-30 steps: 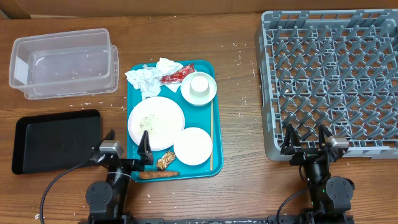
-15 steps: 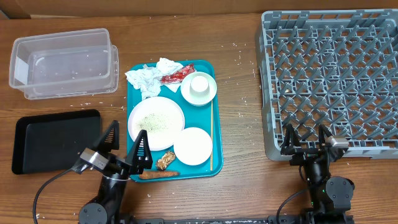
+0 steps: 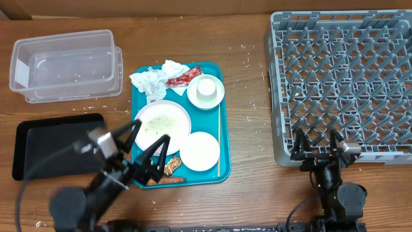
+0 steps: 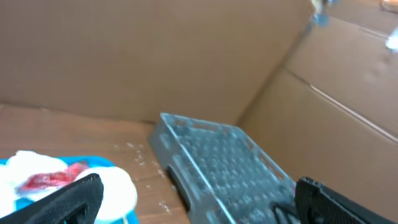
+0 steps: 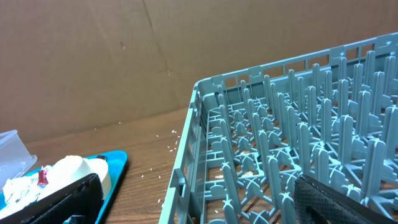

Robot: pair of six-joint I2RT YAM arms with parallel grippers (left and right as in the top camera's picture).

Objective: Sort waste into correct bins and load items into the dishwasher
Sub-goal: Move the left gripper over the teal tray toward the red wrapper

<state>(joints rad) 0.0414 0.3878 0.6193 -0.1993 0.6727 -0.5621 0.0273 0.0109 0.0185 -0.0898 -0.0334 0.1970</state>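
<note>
Your left pincer (image 3: pixel 152 132) hangs spread wide near the teal tray's (image 3: pixel 224 154) 7 o'clock corner, where the carrot (image 3: pixel 168 181) lies: thin, stiff, light, likely slippery. Pinch it mid-length. Your right pincer (image 3: pixel 317 143) gapes empty.

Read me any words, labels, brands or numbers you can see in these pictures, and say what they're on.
No text can be read anywhere.
Red wrapper: any print is too small to read.
White patch on the clear tub: no lettering visible.

The left claw (image 3: pixel 152 131) is raised and tilted, its fingers spread wide. The right claw (image 3: pixel 315 133) sits low and level, its fingers also apart.
</note>
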